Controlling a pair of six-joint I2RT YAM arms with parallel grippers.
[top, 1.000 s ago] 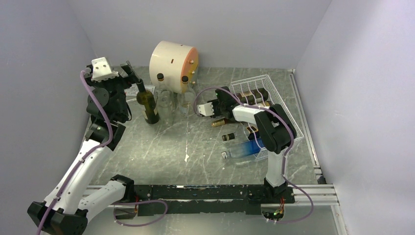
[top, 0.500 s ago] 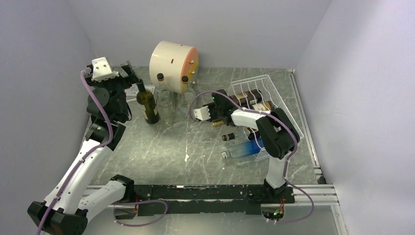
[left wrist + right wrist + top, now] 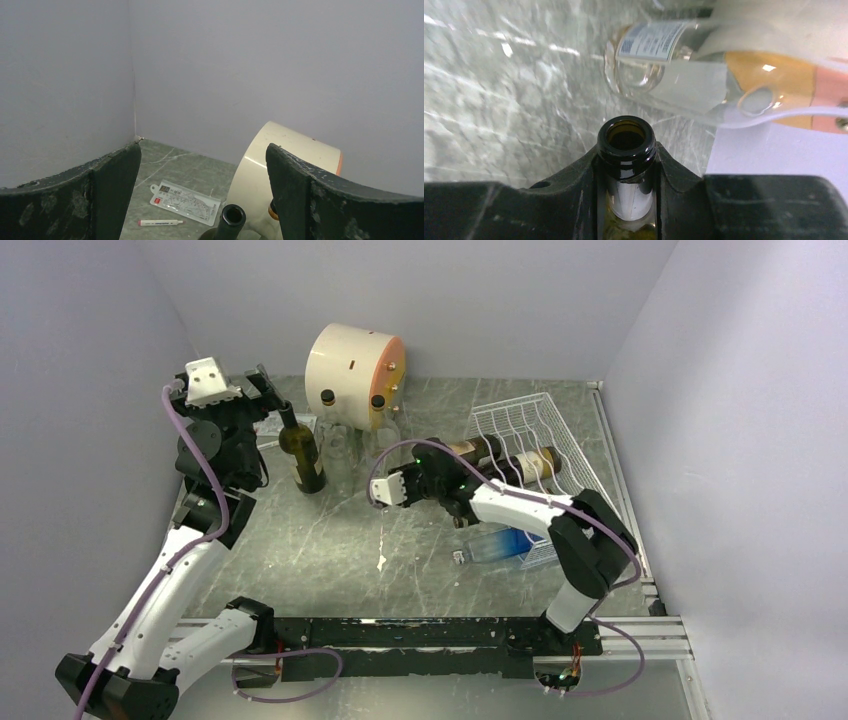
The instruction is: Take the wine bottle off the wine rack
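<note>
The white wire wine rack (image 3: 510,408) stands at the back right. A dark wine bottle (image 3: 478,449) lies partly drawn out of its left side. My right gripper (image 3: 432,476) is shut on that bottle's neck. In the right wrist view the open mouth of the bottle (image 3: 626,142) sticks out just past my fingertips (image 3: 586,172). A second bottle (image 3: 525,462) lies in the rack to its right and nearer. My left gripper (image 3: 262,380) hangs open at the back left, just above the mouth of an upright dark bottle (image 3: 232,216), holding nothing.
A cream drum with an orange face (image 3: 355,360) stands at the back. Clear glass bottles (image 3: 340,455) stand in front of it. A blue bottle (image 3: 495,545) lies by the rack's near end. A plastic card (image 3: 185,200) and a marker (image 3: 159,222) lie near the back left corner.
My right gripper finished closing on the bottle neck and moved left and nearer, drawing the dark bottle out of the rack. The left arm has not moved.
</note>
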